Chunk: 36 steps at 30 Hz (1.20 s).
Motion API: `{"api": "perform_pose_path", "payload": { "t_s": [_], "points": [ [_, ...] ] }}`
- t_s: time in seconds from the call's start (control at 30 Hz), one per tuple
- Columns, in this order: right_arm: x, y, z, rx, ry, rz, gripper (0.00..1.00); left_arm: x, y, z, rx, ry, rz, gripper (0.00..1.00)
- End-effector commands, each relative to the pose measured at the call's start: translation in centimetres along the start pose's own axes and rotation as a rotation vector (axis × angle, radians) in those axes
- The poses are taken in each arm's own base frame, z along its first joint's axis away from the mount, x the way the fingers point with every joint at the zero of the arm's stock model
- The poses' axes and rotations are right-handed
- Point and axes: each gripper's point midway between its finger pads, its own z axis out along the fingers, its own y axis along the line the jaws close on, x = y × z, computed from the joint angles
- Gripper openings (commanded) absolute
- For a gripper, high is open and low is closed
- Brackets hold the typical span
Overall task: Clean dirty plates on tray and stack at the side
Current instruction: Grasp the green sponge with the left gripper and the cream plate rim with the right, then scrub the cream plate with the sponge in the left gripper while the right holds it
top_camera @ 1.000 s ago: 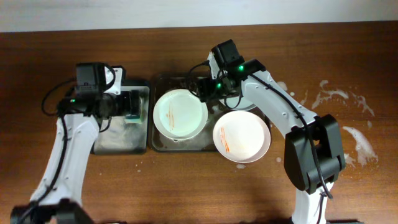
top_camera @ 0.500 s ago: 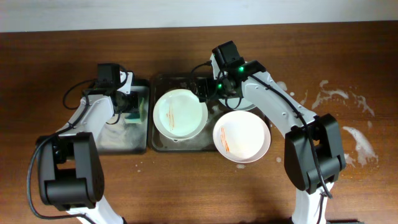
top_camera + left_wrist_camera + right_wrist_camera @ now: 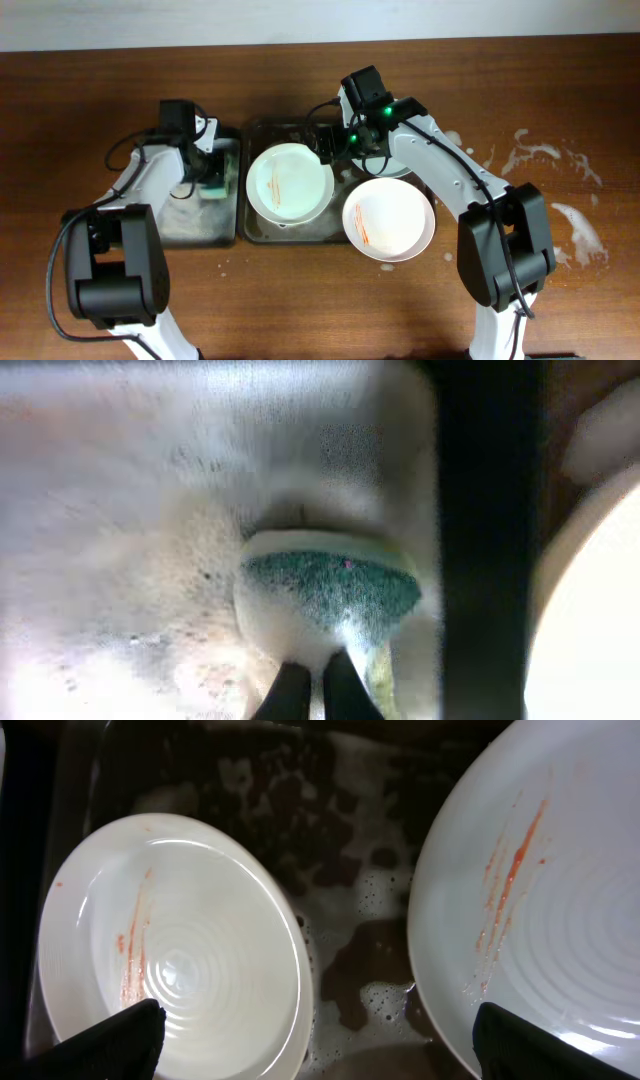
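The step in hand looks like fetching the scrubber. In the left wrist view the left jaws are closed to a thin slit at the bottom of the frame and seem to pinch the near edge of the green sponge (image 3: 330,585), which bulges, foam-coated, just ahead of them. It sits in the smaller tray (image 3: 190,232) at centre left of the overhead frame.

The right jaws are spread wide, their tips at the two bottom corners of the right wrist view. They hold nothing and hang above the sudsy floor of the tray (image 3: 350,850) between two plates.

One streaked plate (image 3: 290,182) lies flat in the tray's left half. The other streaked plate (image 3: 390,218) covers the tray's lower-right corner and reaches out over the bench (image 3: 560,300). A third plate is partly hidden under the right arm at the tray's upper right.

Neither streaked plate looks scrubbed, so the task seems early. Next, the sponge likely needs lifting over the dividing rims to the left plate, with the right jaws closing on the third plate's rim.
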Motion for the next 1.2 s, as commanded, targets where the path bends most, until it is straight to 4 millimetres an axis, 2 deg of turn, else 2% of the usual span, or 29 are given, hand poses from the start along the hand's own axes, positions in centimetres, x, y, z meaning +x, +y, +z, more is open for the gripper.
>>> {"api": "perform_pose_path", "payload": {
  "t_s": [0.0, 0.03, 0.13, 0.17, 0.2, 0.27, 0.4, 0.47, 0.6, 0.7, 0.8, 0.87, 0.93, 0.97, 1.1, 1.13, 1.17],
  "points": [
    [0.3, -0.4, 0.3, 0.019, 0.008, 0.009, 0.98, -5.3, -0.4, -6.8, -0.007, -0.160, 0.042, 0.00],
    [0.4, -0.4, 0.3, 0.020, 0.012, 0.010, 0.98, -5.1, 0.2, -7.2, -0.044, -0.153, 0.041, 0.00],
    [0.7, 0.0, 0.3, -0.005, 0.026, 0.012, 0.99, -4.2, 0.0, -7.2, -0.035, -0.116, 0.038, 0.00],
    [1.2, 0.3, 0.2, -0.019, 0.046, 0.016, 0.80, -4.2, -0.5, -7.4, -0.008, -0.120, 0.040, 0.00],
    [1.6, 0.3, 0.3, -0.025, 0.063, 0.020, 0.67, -4.3, -1.3, -7.9, 0.035, -0.133, 0.044, 0.00],
    [2.4, 0.5, 0.9, -0.042, 0.102, 0.039, 0.53, -4.6, -2.2, -8.3, 0.084, -0.152, 0.030, 0.00],
    [4.5, -0.3, 4.4, -0.029, 0.193, 0.088, 0.46, -4.6, -2.2, -8.3, 0.088, -0.151, -0.004, 0.01],
    [4.9, 0.1, 4.7, -0.054, 0.211, 0.092, 0.42, -4.8, -2.2, -8.3, 0.091, -0.159, -0.003, 0.00],
    [6.1, 1.5, 5.7, -0.056, 0.242, 0.076, 0.39, -4.9, -2.3, -8.3, 0.097, -0.161, -0.002, 0.00],
    [6.3, 1.3, 6.1, -0.038, 0.248, 0.127, 0.27, -4.9, -2.4, -8.3, 0.098, -0.161, -0.001, 0.00],
    [6.5, 0.9, 6.5, -0.011, 0.253, 0.170, 0.22, -4.9, -2.4, -8.3, 0.099, -0.161, -0.001, 0.01],
    [6.8, 0.7, 6.7, -0.006, 0.265, 0.173, 0.20, -4.9, -3.3, -8.5, 0.151, -0.165, 0.004, 0.00],
    [6.8, 0.7, 6.7, -0.005, 0.265, 0.174, 0.11, -4.9, -4.9, -8.8, 0.248, -0.167, 0.011, 0.01],
    [6.9, 0.3, 6.7, 0.025, 0.262, 0.206, 0.04, -4.8, -5.7, -9.0, 0.296, -0.165, 0.013, 0.01],
    [7.1, -0.1, 6.8, 0.045, 0.265, 0.223, 0.04, -4.5, -8.0, -9.4, 0.384, -0.152, 0.021, 0.00],
    [7.1, -0.1, 6.8, 0.044, 0.263, 0.222, 0.04, -4.1, -9.0, -9.0, 0.365, -0.133, 0.047, 0.00],
    [7.0, -0.1, 6.8, 0.045, 0.261, 0.230, 0.04, -3.7, -9.5, -8.1, 0.276, -0.108, 0.020, 0.00]
  ]
}}
